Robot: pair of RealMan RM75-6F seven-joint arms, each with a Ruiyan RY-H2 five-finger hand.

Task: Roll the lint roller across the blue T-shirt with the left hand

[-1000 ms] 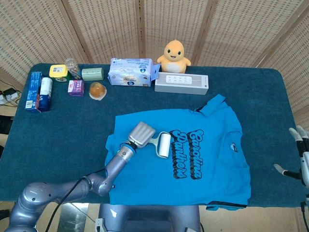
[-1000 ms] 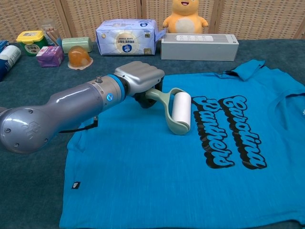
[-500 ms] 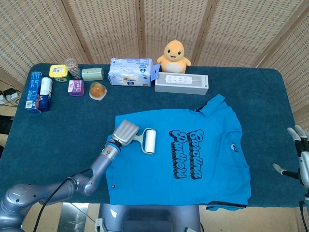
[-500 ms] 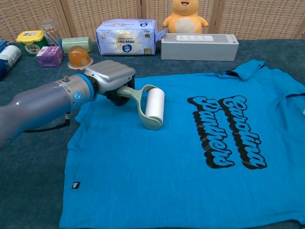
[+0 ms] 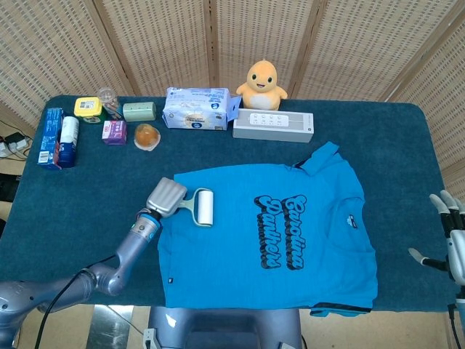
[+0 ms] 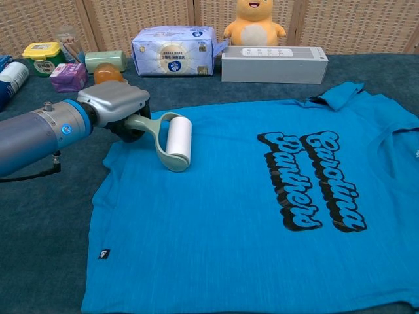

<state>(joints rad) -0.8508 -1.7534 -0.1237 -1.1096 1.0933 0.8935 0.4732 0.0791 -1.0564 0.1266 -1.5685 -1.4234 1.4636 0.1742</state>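
The blue T-shirt (image 5: 290, 233) (image 6: 262, 216) lies flat on the dark blue table, black lettering across its chest. My left hand (image 5: 166, 196) (image 6: 116, 104) grips the pale green handle of the lint roller (image 5: 204, 208) (image 6: 177, 140). The white roll rests on the shirt's left part, close to its left edge. My right hand (image 5: 450, 240) hangs beyond the table's right edge, fingers apart and holding nothing; the chest view does not show it.
Along the back stand a tissue pack (image 5: 195, 108), a yellow plush chick (image 5: 261, 78), a white flat box (image 5: 272, 126), an orange jelly cup (image 5: 147, 136), a green box (image 5: 139, 111), a purple box (image 5: 114, 132) and blue packages (image 5: 57, 137) at far left.
My left hand has drawn the lint roller leftward across the shirt, from beside the lettering to near the shirt's left edge. The right hand has barely moved.
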